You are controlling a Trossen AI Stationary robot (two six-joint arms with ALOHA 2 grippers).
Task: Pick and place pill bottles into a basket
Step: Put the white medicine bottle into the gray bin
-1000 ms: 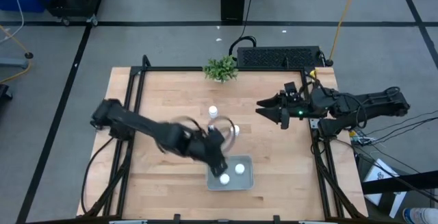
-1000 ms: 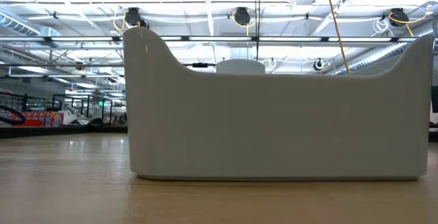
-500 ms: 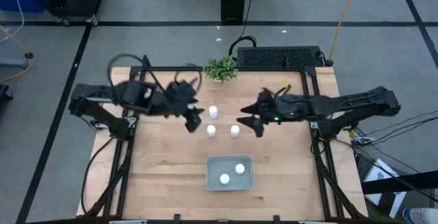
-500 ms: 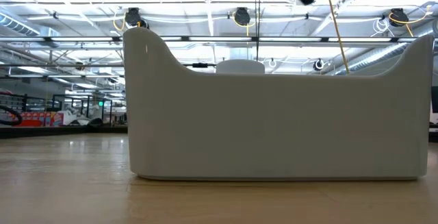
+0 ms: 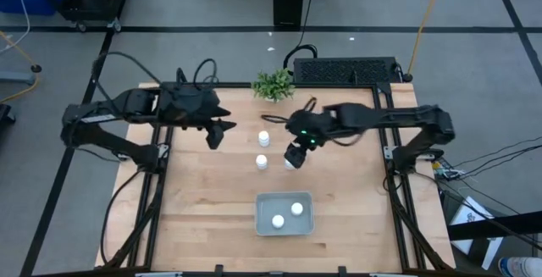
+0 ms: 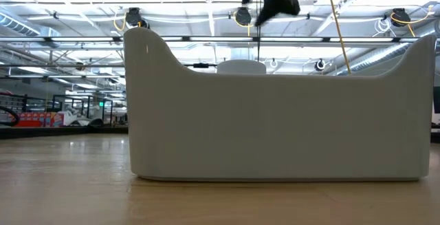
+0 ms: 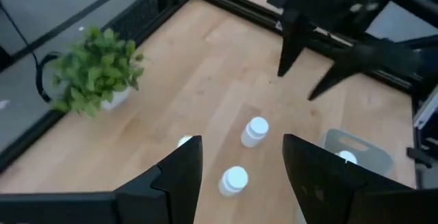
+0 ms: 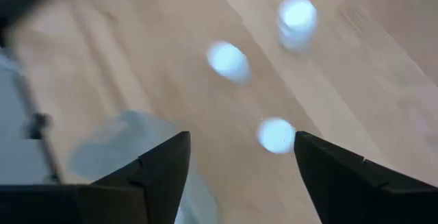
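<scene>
Wooden and pale, the desk (image 5: 203, 201) is carrying everything inside a black frame, with grey floor lying around it. At its near edge the basket (image 5: 284, 225) is sitting, and two pill bottles are standing inside it: one (image 5: 279, 221) toward the left and one (image 5: 297, 208) toward the right. In the low view the basket's wall (image 6: 275, 129) is filling most of the frame, with a bottle cap (image 6: 241, 67) peeking over the rim.

Three more bottles are standing on the bare wood beyond the basket, well apart from it. One bottle (image 5: 263, 137) is standing farthest back, another (image 5: 262, 163) is standing nearer the basket, and the third (image 5: 290, 163) is sitting directly under the right gripper (image 5: 294, 153). That gripper is reaching in from the right and hanging well above the third bottle, its fingers spread wide and gripping nothing; in the right wrist view the two dark fingers (image 8: 154, 176) are framing a bottle (image 8: 276, 135) between them without touching it.

The left gripper (image 5: 215, 135) is hovering over the left part of the desk, beside the three loose bottles, its fingers (image 7: 178, 176) parted and empty. A small green plant (image 5: 273, 85) is sitting at the far edge of the desk, behind the bottles.
</scene>
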